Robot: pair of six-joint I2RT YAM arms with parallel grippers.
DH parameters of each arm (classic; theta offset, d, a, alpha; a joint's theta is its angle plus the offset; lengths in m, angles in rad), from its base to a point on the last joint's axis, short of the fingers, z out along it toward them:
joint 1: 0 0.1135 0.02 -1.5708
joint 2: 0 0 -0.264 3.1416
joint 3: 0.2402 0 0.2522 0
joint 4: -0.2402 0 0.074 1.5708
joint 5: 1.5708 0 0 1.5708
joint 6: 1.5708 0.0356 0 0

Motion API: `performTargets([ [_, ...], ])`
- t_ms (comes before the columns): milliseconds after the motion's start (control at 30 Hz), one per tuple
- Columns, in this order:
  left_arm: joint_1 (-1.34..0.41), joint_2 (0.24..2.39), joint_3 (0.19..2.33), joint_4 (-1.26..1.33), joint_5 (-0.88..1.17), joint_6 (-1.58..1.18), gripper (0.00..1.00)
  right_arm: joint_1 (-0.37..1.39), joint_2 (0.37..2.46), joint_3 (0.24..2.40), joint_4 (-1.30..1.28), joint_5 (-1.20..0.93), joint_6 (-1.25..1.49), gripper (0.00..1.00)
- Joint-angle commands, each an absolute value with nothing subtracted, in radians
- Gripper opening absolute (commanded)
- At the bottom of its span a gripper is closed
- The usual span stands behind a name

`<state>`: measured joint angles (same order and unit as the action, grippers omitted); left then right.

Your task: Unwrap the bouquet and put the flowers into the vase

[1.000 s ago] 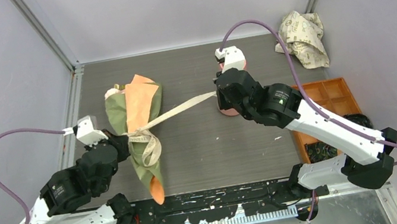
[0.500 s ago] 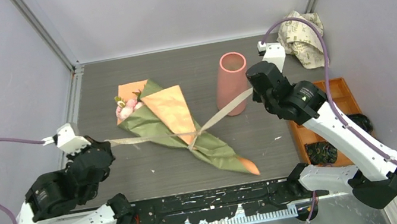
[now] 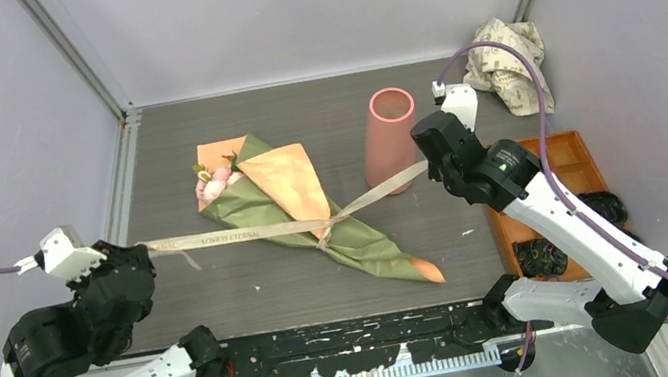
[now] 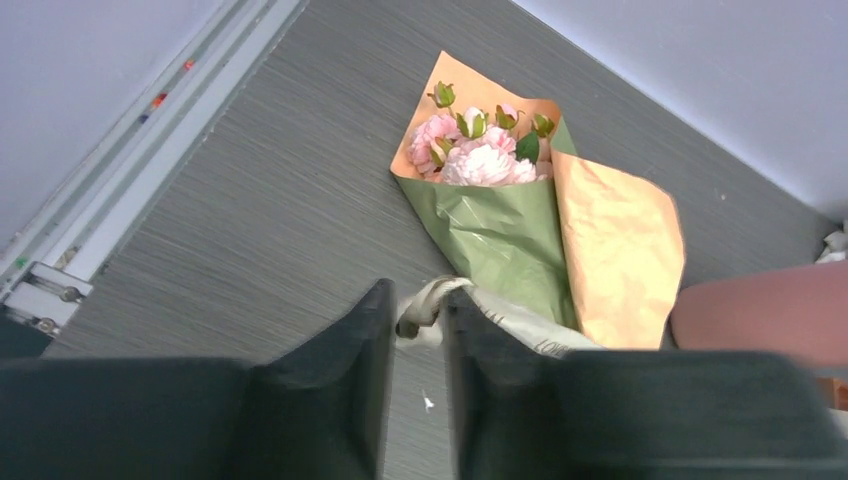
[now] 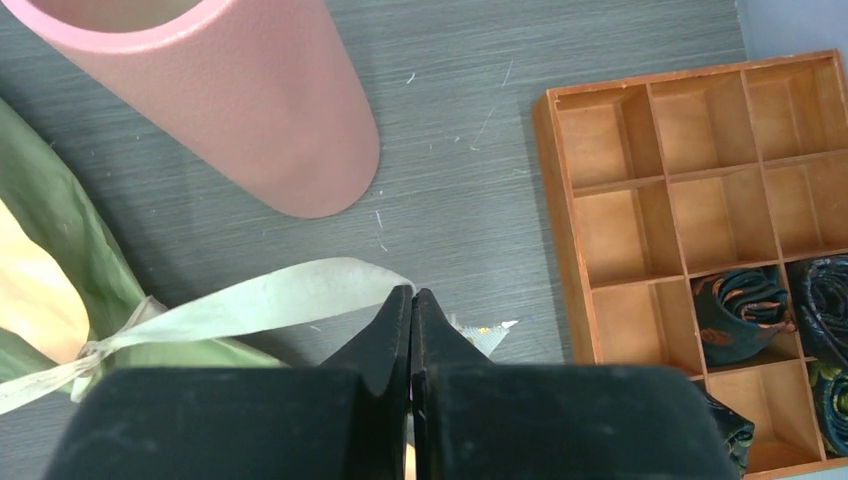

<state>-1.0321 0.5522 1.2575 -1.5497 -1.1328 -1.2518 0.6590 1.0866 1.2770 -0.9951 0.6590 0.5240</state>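
change: ribbon [image 3: 236, 235] drawn longer toward 9 o'clock, bow gone, knot [image 3: 323, 239] remains
left end effector [image 4: 420, 300]: clamped on ribbon end
right end effector [image 5: 412, 295]: together on the other end
bouquet [image 3: 304, 213]: mid-tabletop [image 3: 298, 113], still wrapped
vase [image 3: 390, 139]: upright, 2 o'clock of bouquet

Pale grey walls [image 3: 300, 1], dark woodgrain table [image 3: 298, 113], aluminium corner rails [image 3: 79, 57], even light

The top view looks steeply down on the table [image 3: 298, 113] from above its near edge. Left wrist faces the bouquet [image 4: 500, 215] from well above; right wrist looks closely down on vase [image 5: 250, 110] and tray [image 5: 640, 200]. All share the ribbon [image 3: 236, 234].
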Motion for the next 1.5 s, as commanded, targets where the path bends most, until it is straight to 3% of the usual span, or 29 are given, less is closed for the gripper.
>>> performTargets([
  [0, -1.028, 0.547, 1.262, -1.492, -1.177, -1.197, 0.40, 0.656, 1.057, 1.274, -1.011, 0.631, 0.545, 0.07],
  [67, -1.028, 0.568, 1.272, -1.438, -1.173, -1.126, 0.58, 0.655, 1.043, 1.261, -1.015, 0.616, 0.548, 0.16],
  [167, -1.028, 0.615, 1.252, -1.253, -1.108, -0.941, 0.84, 0.656, 1.023, 1.242, -1.007, 0.565, 0.547, 0.40],
  [267, -1.029, 0.685, 1.197, -1.071, -0.984, -0.812, 0.89, 0.666, 0.994, 1.228, -0.975, 0.486, 0.551, 0.69],
  [400, -1.029, 0.794, 1.077, -0.835, -0.796, -0.747, 0.88, 0.711, 0.969, 1.216, -0.913, 0.414, 0.558, 0.81],
  [667, -1.021, 1.062, 0.839, -0.363, -0.543, -0.693, 0.80, 0.725, 1.014, 1.105, -0.722, 0.173, 0.660, 0.82],
  [1000, -0.997, 1.284, 0.808, -0.130, -0.398, -0.642, 0.86, 0.727, 1.028, 1.053, -0.676, 0.186, 0.661, 0.81],
  [1067, -0.985, 1.332, 0.815, -0.107, -0.384, -0.629, 0.84, 0.727, 1.031, 1.050, -0.675, 0.190, 0.663, 0.82],
  [1300, -0.974, 1.482, 0.847, -0.108, -0.331, -0.616, 0.56, 0.726, 1.036, 1.052, -0.667, 0.217, 0.653, 0.81],
  [1367, -0.973, 1.495, 0.846, -0.119, -0.321, -0.623, 0.48, 0.726, 1.055, 1.055, -0.661, 0.220, 0.651, 0.82],
  [1467, -0.973, 1.469, 0.840, -0.146, -0.300, -0.637, 0.27, 0.726, 1.097, 1.063, -0.645, 0.214, 0.654, 0.81],
])
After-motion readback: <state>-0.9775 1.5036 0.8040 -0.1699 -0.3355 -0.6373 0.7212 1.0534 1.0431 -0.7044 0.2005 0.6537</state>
